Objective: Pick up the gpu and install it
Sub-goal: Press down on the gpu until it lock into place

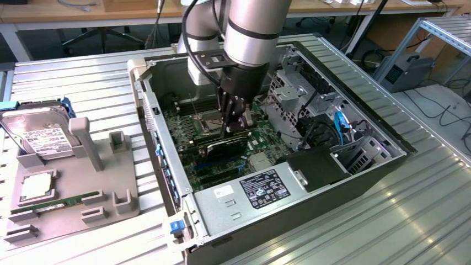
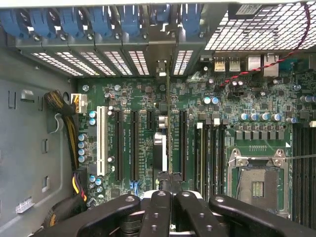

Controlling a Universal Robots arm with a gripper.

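The gpu (image 1: 220, 148) stands on edge on the green motherboard (image 1: 185, 124) inside the open computer case (image 1: 368, 171), its black face showing. In the wrist view the gpu (image 2: 169, 123) appears edge-on as a thin line running along an expansion slot toward the rear bracket openings. My gripper (image 1: 233, 128) reaches straight down into the case, and its fingertips meet right at the card's top edge. The gripper (image 2: 169, 190) is shut, its black fingers pressed together over that edge. I cannot tell whether the card is pinched between them.
A grey parts holder (image 1: 110, 182) on the exterior view's left carries a hard drive (image 1: 41, 138), a green RAM stick (image 1: 63, 200) and a CPU (image 1: 37, 187). The power supply (image 1: 261, 187), drive cages (image 1: 294, 94) and cables (image 2: 66, 123) crowd the case. The CPU socket (image 2: 256, 182) lies beside the slots.
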